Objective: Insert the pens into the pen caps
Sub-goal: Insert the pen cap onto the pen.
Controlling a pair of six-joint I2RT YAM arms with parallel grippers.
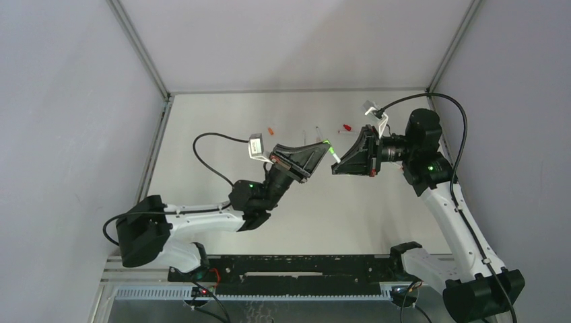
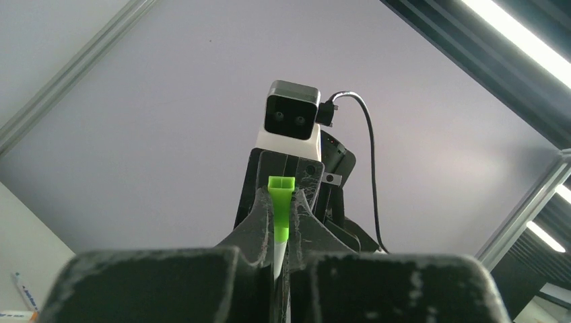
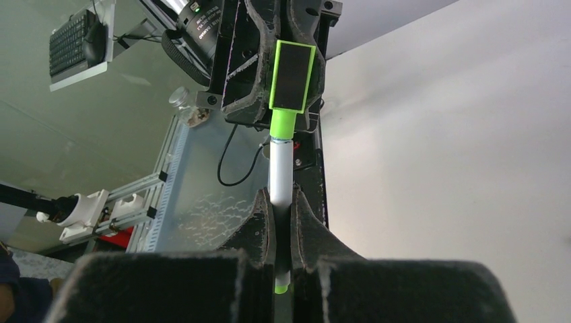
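Above the worktop (image 1: 222, 128), the green cap (image 3: 291, 74) is clamped by the left gripper (image 2: 281, 219), the pen (image 3: 280, 168) by the right gripper (image 3: 281, 215); if pushed off-axis, the pen may be jammed or dislodged.

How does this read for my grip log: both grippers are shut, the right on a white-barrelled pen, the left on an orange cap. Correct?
Not quite. The cap in the left gripper is green, not orange; the right wrist view shows it. The rest stands: both shut, the right gripper on the white-barrelled pen.
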